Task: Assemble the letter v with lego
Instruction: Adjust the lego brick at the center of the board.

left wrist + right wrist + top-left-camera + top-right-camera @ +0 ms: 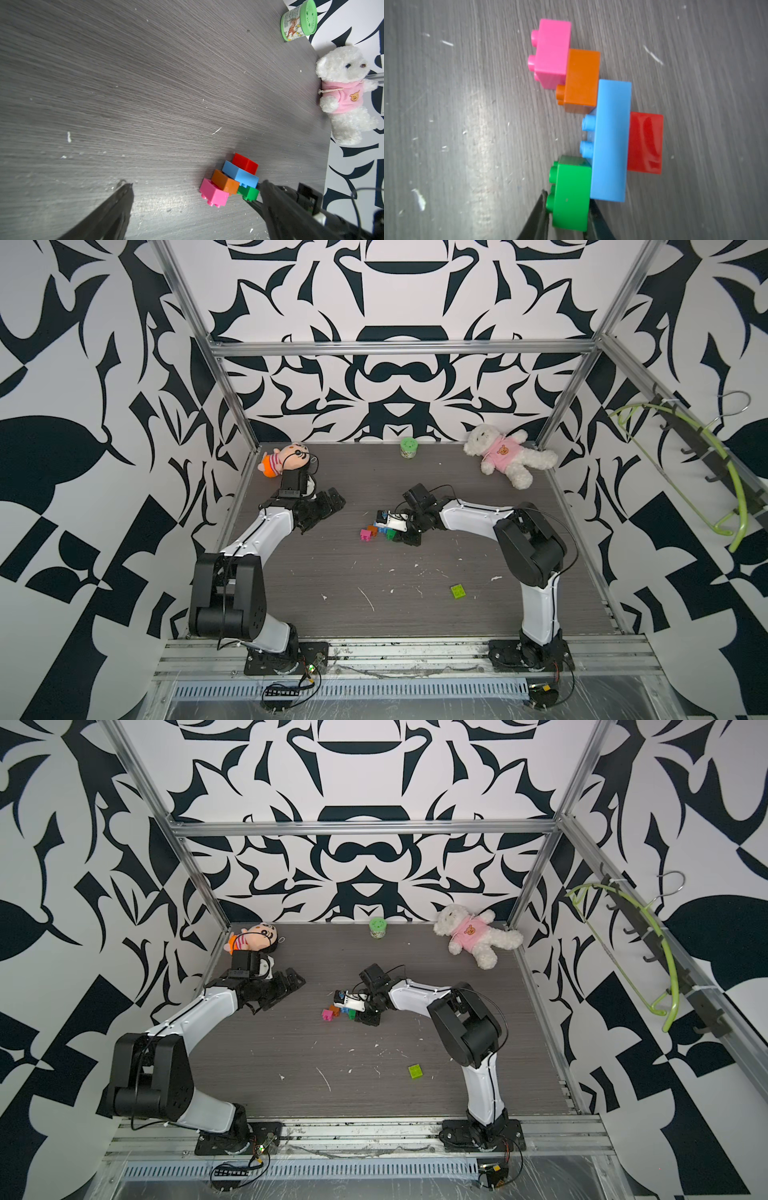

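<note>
my right gripper (568, 198) clamped on green brick (571, 187), one of five joined bricks (610, 141) at middle of table (374, 572). one lime brick (458, 591) lies well apart, nearer front edge. my left gripper (323, 512) empty, jaws wide apart.

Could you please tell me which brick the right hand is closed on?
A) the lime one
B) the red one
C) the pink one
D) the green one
D: in the right wrist view the right hand has a finger pressed against each side of the green brick.
</note>
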Robot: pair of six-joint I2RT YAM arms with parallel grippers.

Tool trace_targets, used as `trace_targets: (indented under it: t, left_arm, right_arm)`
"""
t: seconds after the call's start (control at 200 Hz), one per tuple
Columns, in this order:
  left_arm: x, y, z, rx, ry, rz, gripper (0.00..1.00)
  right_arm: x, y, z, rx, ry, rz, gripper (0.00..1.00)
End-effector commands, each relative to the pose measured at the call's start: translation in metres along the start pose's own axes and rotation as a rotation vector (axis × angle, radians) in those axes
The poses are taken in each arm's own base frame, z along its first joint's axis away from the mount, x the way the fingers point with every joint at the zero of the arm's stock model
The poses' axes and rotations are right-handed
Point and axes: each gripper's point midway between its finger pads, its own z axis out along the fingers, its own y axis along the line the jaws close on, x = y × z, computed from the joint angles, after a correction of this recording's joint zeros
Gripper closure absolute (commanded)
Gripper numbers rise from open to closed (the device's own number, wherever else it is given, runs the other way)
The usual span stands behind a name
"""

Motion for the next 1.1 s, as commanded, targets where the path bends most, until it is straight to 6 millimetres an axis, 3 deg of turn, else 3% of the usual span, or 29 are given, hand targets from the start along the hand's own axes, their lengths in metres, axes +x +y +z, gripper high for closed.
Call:
trace_targets:
  t: [0.0, 0.1, 0.19, 0.36, 0.46, 0.63, 0.755, 0.9, 1.095]
  left_arm:
    - [-0.003, -0.004, 0.003, 0.016, 0.013, 0.008, 0.01]
    - [-0.006, -0.004, 0.007, 0.020, 0.016, 0.006, 0.01]
    - [-0.008, -0.007, 0.010, 0.033, 0.023, 0.005, 0.01]
    - [-0.014, -0.019, 0.016, 0.070, 0.006, -0.007, 0.01]
    - [-0.014, -0.031, 0.019, 0.078, 0.009, 0.026, 0.01]
    - [-0.011, -0.040, 0.028, 0.086, 0.035, 0.044, 0.01]
    - [-0.005, -0.038, 0.031, 0.083, 0.050, 0.046, 0.01]
    - [0.000, -0.031, 0.027, 0.058, 0.053, 0.057, 0.01]
    - [0.004, -0.025, 0.023, 0.029, 0.055, 0.071, 0.01]
  right_arm:
    - [0.000, -0.022, -0.022, 0.231, 0.049, 0.176, 0.81]
    - [0.019, -0.009, -0.031, 0.310, 0.111, 0.309, 0.86]
    - [0.034, 0.000, -0.045, 0.405, 0.144, 0.460, 0.83]
    - [0.095, 0.012, -0.080, 0.630, 0.326, 0.859, 0.84]
    - [0.117, 0.026, -0.094, 0.708, 0.374, 1.020, 0.84]
    - [0.122, 0.035, -0.104, 0.772, 0.347, 1.164, 0.81]
    - [0.117, 0.040, -0.091, 0.736, 0.353, 1.235, 0.78]
    - [0.102, 0.049, -0.074, 0.645, 0.322, 1.327, 0.61]
    - [0.073, 0.053, -0.060, 0.522, 0.234, 1.367, 0.54]
